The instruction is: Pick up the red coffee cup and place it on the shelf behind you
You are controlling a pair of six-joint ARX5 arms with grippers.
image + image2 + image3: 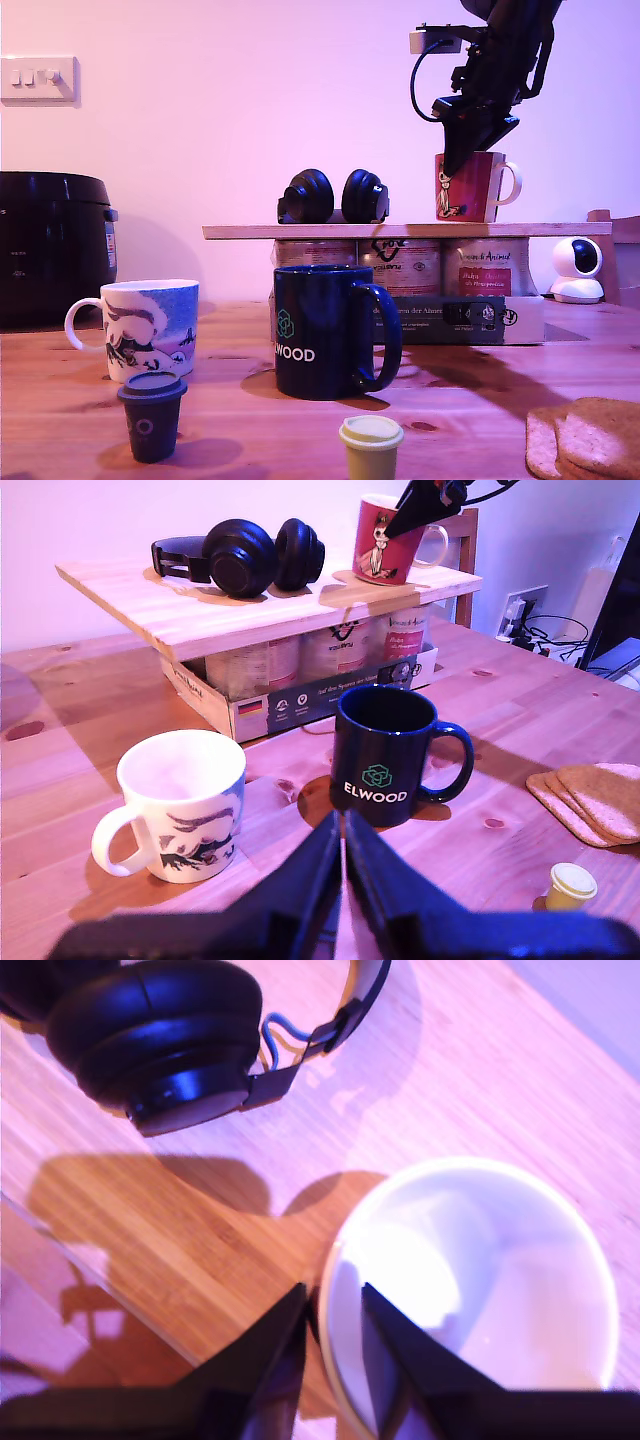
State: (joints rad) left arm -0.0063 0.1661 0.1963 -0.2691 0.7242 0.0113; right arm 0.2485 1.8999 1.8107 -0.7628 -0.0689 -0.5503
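Red coffee cup [467, 187] stands upright on the shelf [400, 231], close to the plank's end at the exterior view's right, white handle turned toward that end. Cartoon figure on its side is visible in the exterior and first wrist views.

My second gripper [330, 1345] reaches down from above onto the cup. In the second wrist view the two dark fingers straddle the cup's rim, one over the white interior, one outside the wall, with only a narrow gap between them; they pinch the wall. In the exterior view the same gripper [455, 150] meets the rim on the side away from the handle.

My first gripper [342, 865] sits low over the table [470, 400], fingers pressed together with nothing between them, pointing toward the dark blue mug [388, 755].

Shelf rests on tins [400, 268] standing in a shallow cardboard tray [460, 320]. Black headphones [333, 197] lie on the shelf near its middle, apart from the cup.

On the table in front of the shelf: the dark blue mug printed "ELWOOD"; white-and-blue illustrated mug [150, 328] beside it toward the exterior view's left. Near the table's front edge: a dark small capsule cup [152, 415] and a cream one [371, 447]. Cork coasters [588, 438] are stacked at the front corner on the exterior view's right. Small white camera [578, 268] beyond the shelf's end, on the exterior view's right.
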